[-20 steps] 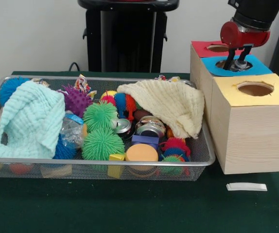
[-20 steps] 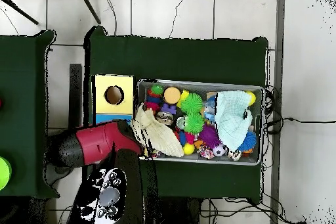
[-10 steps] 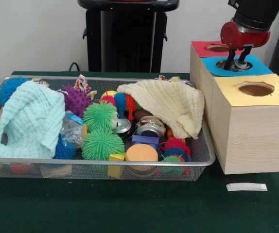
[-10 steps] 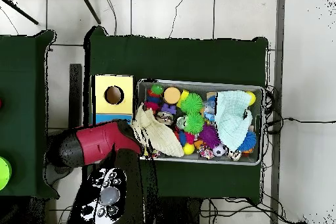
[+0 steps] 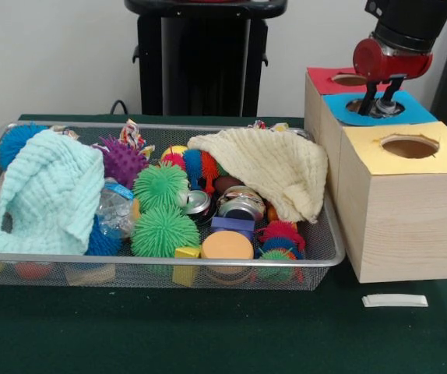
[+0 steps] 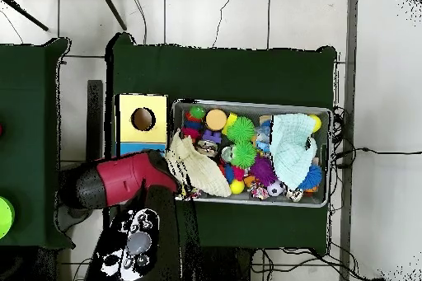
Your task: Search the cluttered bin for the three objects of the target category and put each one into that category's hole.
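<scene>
Blue card rings the middle hole [image 5: 364, 104] of the wooden box [image 5: 403, 210], and we have the gripper [image 5: 381, 101] poised directly over it, its two dark fingers [image 5: 367, 97] standing a little apart with a silvery, can-like object [image 5: 387, 104] showing between them at the opening. Whether the fingers actually clamp that object or it merely sits in the hole, we cannot tell from here. We judge this placement deliberate: holding straight above the blue hole lets the piece fall cleanly rather than catch on the rim, and it suggests metal cans are the target category. The red hole [image 5: 350, 78] behind and the yellow hole [image 5: 409, 143] in front are left alone. From overhead, the red arm [image 6: 124, 180] covers the blue and red sections, so that view adds nothing about the drop. In the wire bin [image 5: 161, 261] we see more silver cans [image 5: 241, 204] lying near the middle, partly tucked under the cream cloth [image 5: 270, 167], which explains why searching is needed; the mint cloth [image 5: 48, 191] drapes the other end and may hide more. Green spiky balls [image 5: 161, 210] and an orange disc [image 5: 227, 245] crowd the front, so reaching those cans will probably mean approaching from above, just beside the cream cloth.
</scene>
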Action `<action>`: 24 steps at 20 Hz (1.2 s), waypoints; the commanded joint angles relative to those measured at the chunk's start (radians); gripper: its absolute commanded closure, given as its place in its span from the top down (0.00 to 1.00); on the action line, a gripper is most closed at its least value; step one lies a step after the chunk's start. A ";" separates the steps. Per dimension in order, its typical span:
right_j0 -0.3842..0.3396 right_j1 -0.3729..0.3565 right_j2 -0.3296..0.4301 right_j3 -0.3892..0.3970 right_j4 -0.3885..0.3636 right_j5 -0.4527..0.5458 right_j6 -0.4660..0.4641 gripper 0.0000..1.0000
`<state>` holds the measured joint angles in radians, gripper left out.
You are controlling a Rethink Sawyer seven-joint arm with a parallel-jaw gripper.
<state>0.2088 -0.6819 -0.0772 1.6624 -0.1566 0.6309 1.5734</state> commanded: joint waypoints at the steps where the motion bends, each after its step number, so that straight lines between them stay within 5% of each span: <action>1: -0.029 -0.024 0.067 -0.011 0.045 0.043 0.131 0.00; 17: -0.027 0.006 0.066 -0.038 0.046 0.066 0.134 0.00; 18: -0.026 0.006 0.064 -0.040 0.046 0.068 0.135 1.00; 24: -0.011 0.006 0.046 -0.051 0.040 0.076 0.140 1.00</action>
<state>0.2012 -0.6687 -0.0727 1.6126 -0.1425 0.6090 1.5732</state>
